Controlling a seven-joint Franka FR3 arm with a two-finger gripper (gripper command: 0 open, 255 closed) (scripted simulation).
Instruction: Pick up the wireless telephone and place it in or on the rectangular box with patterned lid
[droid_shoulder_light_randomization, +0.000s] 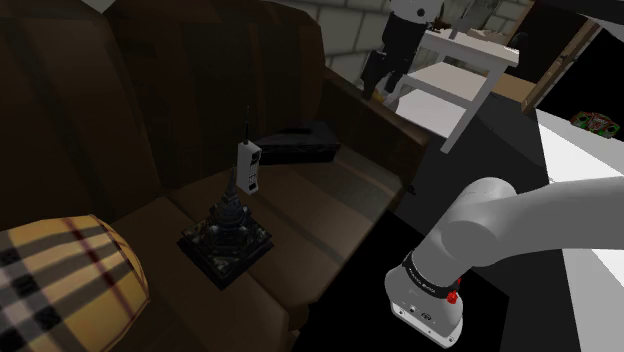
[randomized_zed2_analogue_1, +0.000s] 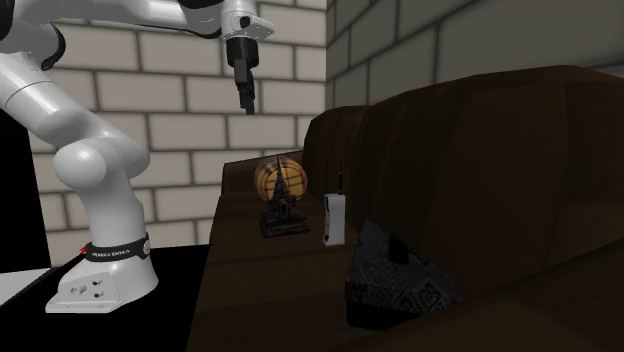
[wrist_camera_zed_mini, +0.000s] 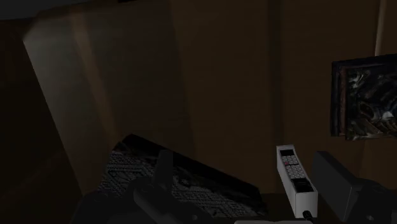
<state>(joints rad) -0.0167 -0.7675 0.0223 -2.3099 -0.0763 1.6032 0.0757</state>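
Observation:
The wireless telephone (droid_shoulder_light_randomization: 249, 166) is white with a dark keypad and a thin antenna. It stands upright on the brown sofa seat (droid_shoulder_light_randomization: 335, 195). Just beyond it lies the dark rectangular box with a patterned lid (droid_shoulder_light_randomization: 296, 144). In the second exterior view the phone (randomized_zed2_analogue_1: 334, 220) stands behind the box (randomized_zed2_analogue_1: 398, 287), and my gripper (randomized_zed2_analogue_1: 245, 98) hangs high above the seat's front edge, pointing down. In the wrist view my gripper (wrist_camera_zed_mini: 245, 159) is open, with the phone (wrist_camera_zed_mini: 296, 182) far below near the right finger and the box lid (wrist_camera_zed_mini: 191, 184) near the left finger. Nothing is held.
A dark tower figurine on a square base (droid_shoulder_light_randomization: 228, 228) stands in front of the phone. A plaid cushion (droid_shoulder_light_randomization: 60, 285) lies at the shoulder view's lower left. The sofa back (droid_shoulder_light_randomization: 150, 90) rises behind the seat. A white table (droid_shoulder_light_randomization: 462, 62) stands farther back.

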